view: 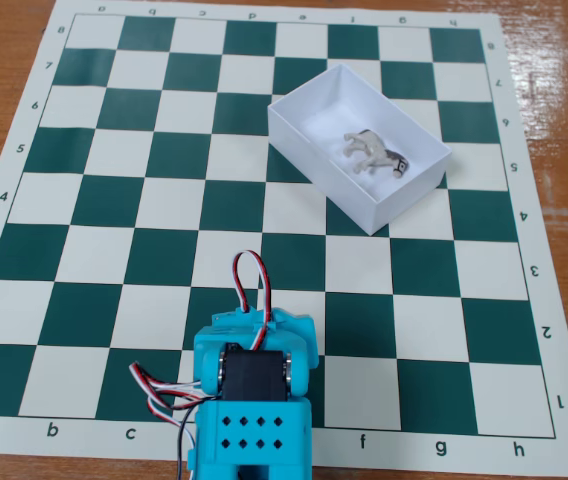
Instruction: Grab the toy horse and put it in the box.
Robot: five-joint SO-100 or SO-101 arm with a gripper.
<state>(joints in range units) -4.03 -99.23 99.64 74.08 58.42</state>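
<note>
One fixed view on my screen. Surface: green-and-white chessboard mat (114,200) laid on a glossy brown wooden table (564,90). White lidless box (316,160) sits skewed at the view's upper right of the mat. Toy horse (374,151), pale with dark markings, lies on its side inside the box. Turquoise arm (254,400), folded at bottom centre with red, white and black wires; I cannot tell how its fingers stand.

Bright, even light; sharp focus; perhaps slight glare on wooden table (564,90).
</note>
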